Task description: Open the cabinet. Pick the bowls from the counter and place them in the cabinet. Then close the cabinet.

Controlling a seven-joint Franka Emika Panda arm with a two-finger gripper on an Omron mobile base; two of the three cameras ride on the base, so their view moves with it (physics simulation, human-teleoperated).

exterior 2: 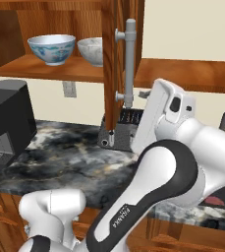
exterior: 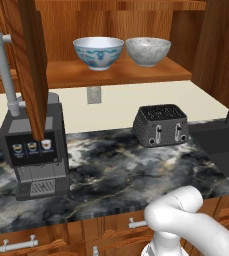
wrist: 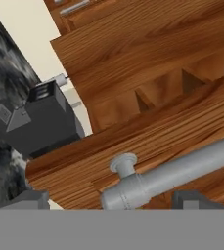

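On the cabinet shelf (exterior: 136, 72), the blue-patterned bowl (exterior: 98, 52) sits just left of the speckled bowl (exterior: 148, 51); below the shelf, the surface (exterior: 116, 170) carries a coffee machine (exterior: 33, 152) and toaster (exterior: 161, 125).

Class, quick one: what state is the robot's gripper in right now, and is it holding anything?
Gripper: open, fingers either side of the cabinet door's grey handle, not closed on it; holding nothing.
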